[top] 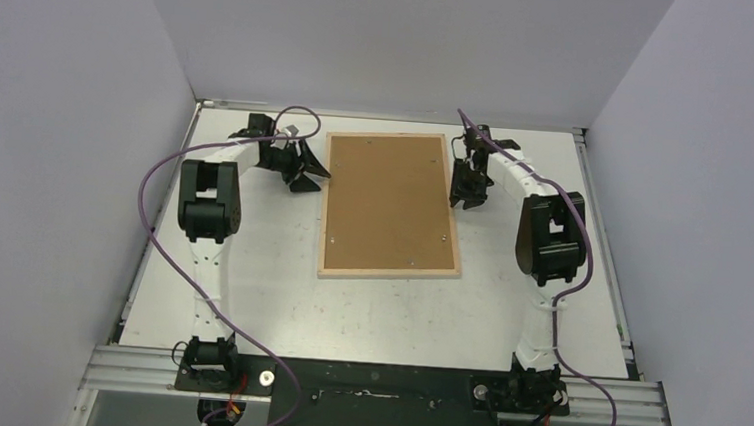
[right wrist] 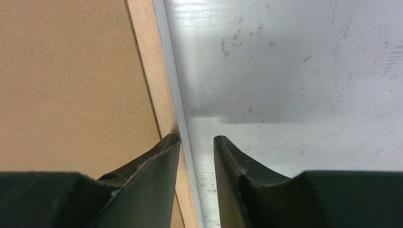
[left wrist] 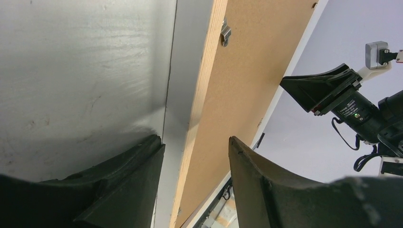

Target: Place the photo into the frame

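The frame lies face down in the middle of the table, its pale wood rim around a brown backing board. The photo is hidden. My left gripper is at the frame's left edge near the far corner. In the left wrist view it is open, with the wood rim passing between the fingers, clear of both. My right gripper is at the right edge. It is open and straddles the rim, one finger over the wood and the other over the table.
A small metal tab sits on the rim by the backing board. The white table is walled on the left, far and right sides. The right arm's wrist shows across the frame in the left wrist view.
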Controlling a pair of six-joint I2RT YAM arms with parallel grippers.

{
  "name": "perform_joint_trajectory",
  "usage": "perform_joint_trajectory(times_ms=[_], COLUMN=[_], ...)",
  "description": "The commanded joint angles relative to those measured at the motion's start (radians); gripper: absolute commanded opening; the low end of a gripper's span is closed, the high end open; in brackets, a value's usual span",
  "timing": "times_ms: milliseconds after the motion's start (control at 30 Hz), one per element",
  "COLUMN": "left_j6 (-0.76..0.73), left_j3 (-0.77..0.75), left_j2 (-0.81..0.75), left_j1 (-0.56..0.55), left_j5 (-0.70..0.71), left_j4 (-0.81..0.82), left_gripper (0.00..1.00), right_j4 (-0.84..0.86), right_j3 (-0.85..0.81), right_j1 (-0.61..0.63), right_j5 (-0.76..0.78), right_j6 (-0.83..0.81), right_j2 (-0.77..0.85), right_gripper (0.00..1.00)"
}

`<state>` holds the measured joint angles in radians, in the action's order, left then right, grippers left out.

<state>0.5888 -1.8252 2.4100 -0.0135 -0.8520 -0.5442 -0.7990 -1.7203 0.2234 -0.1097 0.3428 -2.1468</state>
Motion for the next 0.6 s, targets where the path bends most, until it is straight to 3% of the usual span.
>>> perform_joint_trajectory(times_ms=[0,367,567], left_j6=[-0.055,-0.059,-0.045], left_j3=[0.053,0.245,0.237], left_j2=[-0.039,-0.167,-0.101], left_j1=[0.003,0.004,-0.007], left_j5=[0.113,0.084,0.061], left_j4=[-0.064,0.088,0.104], left_gripper=[0.53,0.66,0.48], right_j4=[-0.053,-0.086,-0.089], right_j3=[-0.003,0.018,0.006], right_j1=[0.009,0.055,0.085], right_j5=[0.005,0.074,0.076], right_j6=[-0.048,-0.092,-0.102], right_j2=[0.0,-0.04,-0.055], right_gripper=[0.34,0.38,0.41])
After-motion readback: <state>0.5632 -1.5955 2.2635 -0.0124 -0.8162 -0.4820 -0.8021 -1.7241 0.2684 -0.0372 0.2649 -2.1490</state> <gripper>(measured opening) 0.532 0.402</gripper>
